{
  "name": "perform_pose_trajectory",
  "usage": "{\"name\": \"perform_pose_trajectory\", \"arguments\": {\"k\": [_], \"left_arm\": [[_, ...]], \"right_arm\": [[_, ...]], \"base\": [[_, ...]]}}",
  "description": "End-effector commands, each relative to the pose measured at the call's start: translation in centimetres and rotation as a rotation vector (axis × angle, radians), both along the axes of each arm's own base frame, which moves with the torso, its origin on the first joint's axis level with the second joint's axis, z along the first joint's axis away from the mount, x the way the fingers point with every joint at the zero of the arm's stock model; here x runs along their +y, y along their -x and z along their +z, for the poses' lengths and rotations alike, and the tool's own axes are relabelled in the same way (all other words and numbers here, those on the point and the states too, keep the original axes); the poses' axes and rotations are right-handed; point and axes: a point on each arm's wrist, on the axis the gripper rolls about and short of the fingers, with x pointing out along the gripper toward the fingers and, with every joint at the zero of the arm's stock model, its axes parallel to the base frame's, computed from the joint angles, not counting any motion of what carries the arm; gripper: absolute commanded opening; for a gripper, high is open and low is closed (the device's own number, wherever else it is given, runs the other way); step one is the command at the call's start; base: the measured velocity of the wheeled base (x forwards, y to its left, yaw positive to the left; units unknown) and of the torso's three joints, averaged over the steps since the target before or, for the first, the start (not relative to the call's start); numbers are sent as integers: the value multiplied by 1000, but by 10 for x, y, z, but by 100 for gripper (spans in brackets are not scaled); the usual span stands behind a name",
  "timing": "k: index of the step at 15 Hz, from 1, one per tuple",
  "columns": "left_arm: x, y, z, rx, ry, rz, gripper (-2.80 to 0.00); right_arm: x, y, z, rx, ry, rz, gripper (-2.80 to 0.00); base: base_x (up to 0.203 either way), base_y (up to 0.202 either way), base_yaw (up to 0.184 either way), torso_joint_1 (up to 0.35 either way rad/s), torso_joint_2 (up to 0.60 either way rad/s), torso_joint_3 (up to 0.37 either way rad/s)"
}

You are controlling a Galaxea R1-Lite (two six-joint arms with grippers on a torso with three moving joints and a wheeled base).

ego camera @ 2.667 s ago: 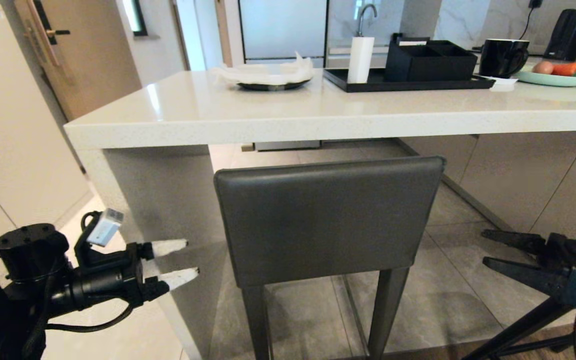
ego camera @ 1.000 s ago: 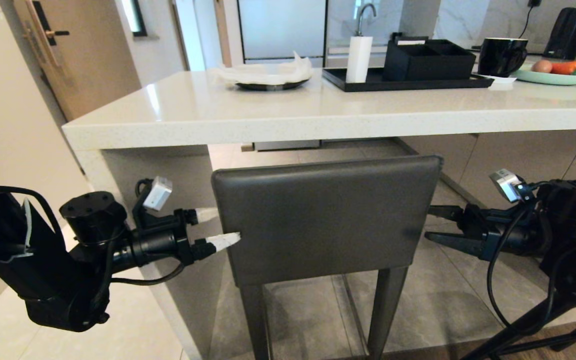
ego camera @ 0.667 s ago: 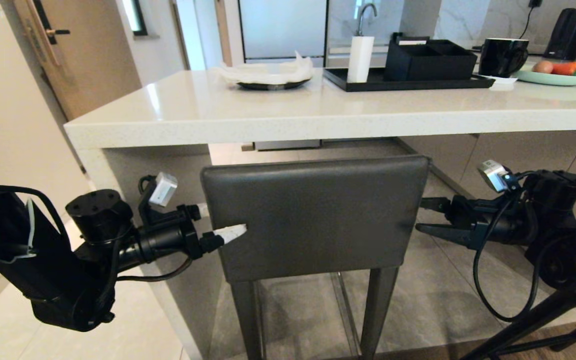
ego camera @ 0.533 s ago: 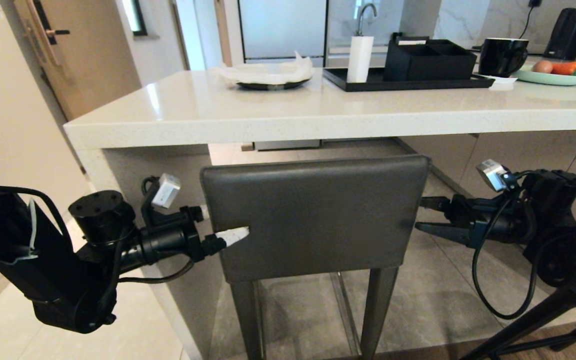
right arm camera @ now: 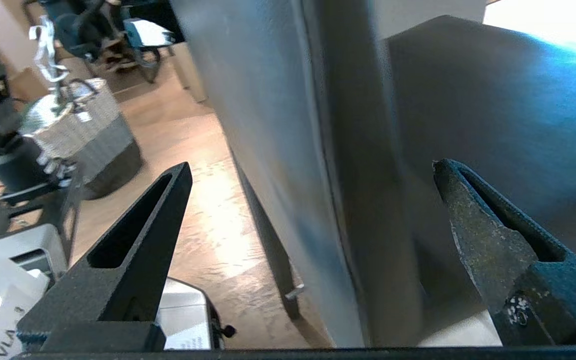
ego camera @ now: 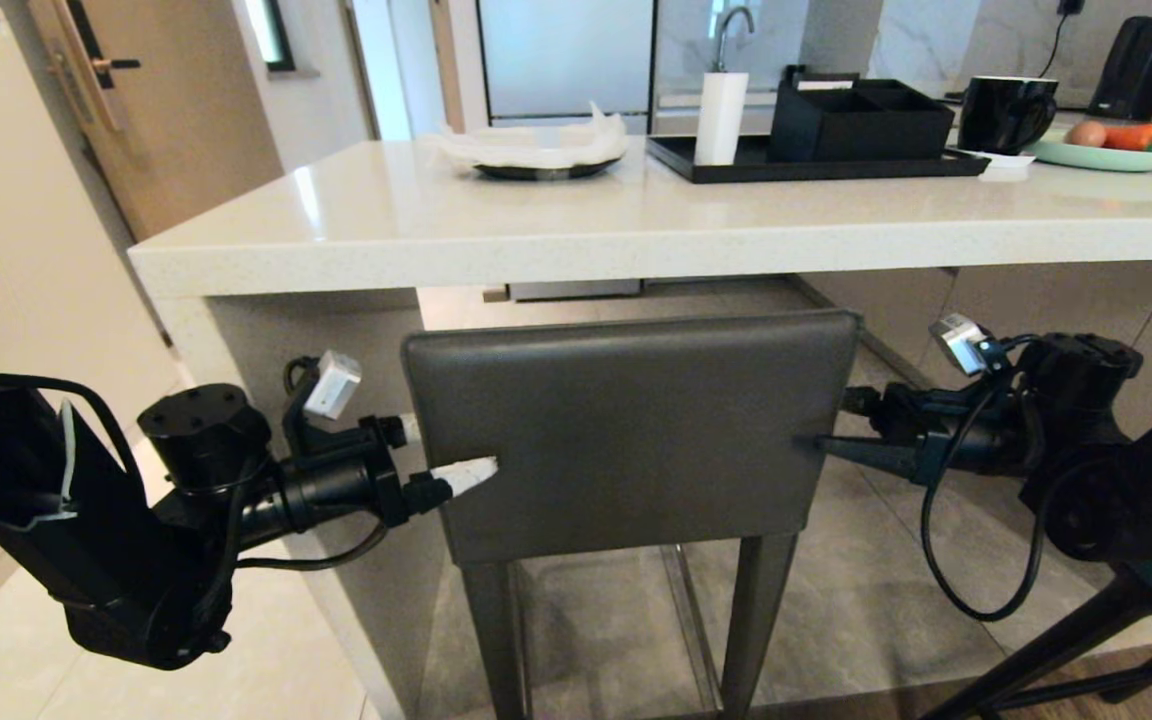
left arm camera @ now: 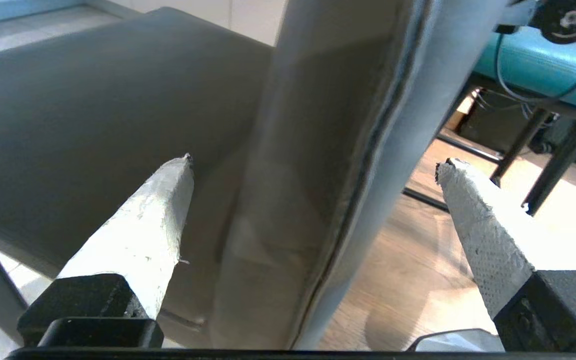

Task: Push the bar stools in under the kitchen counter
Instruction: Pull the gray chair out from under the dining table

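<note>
The grey stool (ego camera: 626, 430) is standing upright on the floor, right in front of the counter (ego camera: 576, 225). Its low back is a wide rectangle, running side to side along the counter's front edge. The flat outer face of the back is facing the robot, and the seat is pointing in toward the space under the counter. The top of the back is sitting just below the counter's thick white edge. Its dark legs are going straight down to the grey floor tiles.

The left tool (ego camera: 441, 455) is reaching in from the left at the left edge of the stool's back. It is standing wide open, with one white finger (left arm camera: 143, 235) in front of the back and the other behind it, so the edge is sitting between them. The front fingertip is lying over the back's outer face.

The right tool (ego camera: 831, 425) is doing the same on the right edge of the back. It is wide open too, and the wrist view is showing the padded edge between its two black fingers (right arm camera: 133, 250). Neither tool is squeezing the back.

A teal stool (left arm camera: 538, 70) is standing off to the robot's right, near the grey one
</note>
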Motion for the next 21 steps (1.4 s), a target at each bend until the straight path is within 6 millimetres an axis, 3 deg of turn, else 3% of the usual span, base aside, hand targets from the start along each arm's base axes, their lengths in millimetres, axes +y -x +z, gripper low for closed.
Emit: {"name": "perform_pose_trajectory", "arguments": {"k": [1,4,8,14,21], "left_arm": [[0,0,0,-4,2,-4,0],[-8,8,-2,8,-5,-28,0],[-15,26,-7,0,-44,-55,0],[-20,27,-7,-5,-44,-72,0],[-24,30,-2,-13,-38,-55,0]], "right_arm": [[11,0,0,-6,0,37,0],[23,3,1,-13,-1,56,0],[25,11,-5,-10,-3,56,0],[29,19,1,-17,-4,65,0],[29,21,6,-19,-7,65,0]], "base": [[0,0,0,0,0,0],[0,0,0,0,0,0],[0,0,0,0,0,0],[0,0,0,0,0,0],[-172,0,-1,2,2,1]]}}
